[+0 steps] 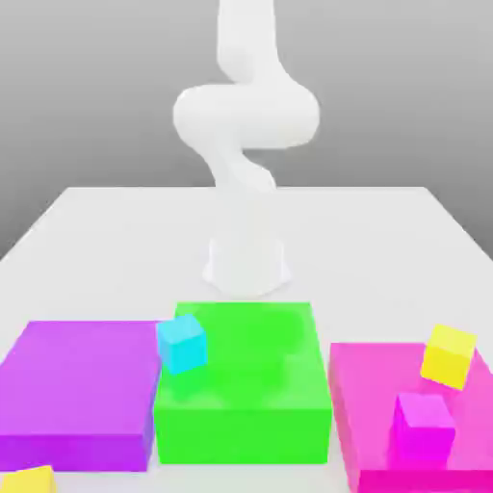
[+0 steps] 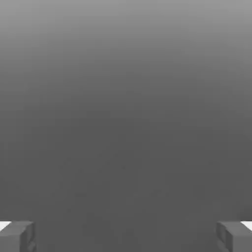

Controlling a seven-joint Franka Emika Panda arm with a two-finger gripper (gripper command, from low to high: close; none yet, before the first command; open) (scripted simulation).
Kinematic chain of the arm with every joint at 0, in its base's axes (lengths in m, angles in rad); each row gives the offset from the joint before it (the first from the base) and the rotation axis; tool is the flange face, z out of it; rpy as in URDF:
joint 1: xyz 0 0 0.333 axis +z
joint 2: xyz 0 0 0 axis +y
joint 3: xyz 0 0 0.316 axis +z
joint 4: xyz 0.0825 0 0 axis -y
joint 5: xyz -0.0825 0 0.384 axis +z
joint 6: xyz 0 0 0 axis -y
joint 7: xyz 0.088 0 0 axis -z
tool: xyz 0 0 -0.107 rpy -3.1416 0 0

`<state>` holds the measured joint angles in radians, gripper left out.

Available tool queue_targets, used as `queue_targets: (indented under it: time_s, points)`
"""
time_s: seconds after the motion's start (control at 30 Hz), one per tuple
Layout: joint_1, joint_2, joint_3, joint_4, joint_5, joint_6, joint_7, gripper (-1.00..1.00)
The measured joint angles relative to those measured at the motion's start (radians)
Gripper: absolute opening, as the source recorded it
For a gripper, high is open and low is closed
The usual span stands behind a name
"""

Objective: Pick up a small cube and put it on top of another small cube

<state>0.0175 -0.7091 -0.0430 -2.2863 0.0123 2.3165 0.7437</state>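
From my remote station I see the hand (image 2: 126,236) with its fingers (image 2: 17,236) spread wide apart and nothing between them, facing blank grey. In the exterior view the arm (image 1: 246,125) rises at twelve o'clock behind the green block (image 1: 241,404). The cyan cube (image 1: 181,344) sits at the block's ten o'clock corner, nearest the arm; the yellow cube (image 1: 449,355) and magenta cube (image 1: 423,422) lie on the pink slab (image 1: 371,385) toward four o'clock. I judge the hand must come down and forward onto the worktop (image 1: 116,241) side facing the camera
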Motion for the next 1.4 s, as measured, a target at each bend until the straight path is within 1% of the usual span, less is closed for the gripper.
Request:
queue_targets:
  time_s: [0.17, 0.37, 0.6, 0.83, 1.07, 1.2, 1.23, 1.4]
  points:
    - [0.033, 0.185, -0.090, 0.028, 0.035, 0.035, -0.123, 0.00]
    - [0.060, 0.401, -0.191, 0.060, 0.099, 0.074, -0.282, 0.00]
    - [0.045, 0.658, -0.269, 0.099, 0.198, 0.117, -0.485, 0.00]
    - [-0.025, 0.911, -0.280, 0.137, 0.267, 0.163, -0.666, 0.00]
    - [-0.108, 1.147, -0.280, 0.171, 0.262, 0.221, -0.798, 0.00]
    - [-0.152, 1.289, -0.240, 0.203, 0.304, 0.309, -0.852, 0.00]
    - [-0.162, 1.319, -0.228, 0.210, 0.316, 0.331, -0.861, -1.00]
    - [-0.163, 1.318, -0.227, 0.210, 0.317, 0.328, -0.861, -1.00]
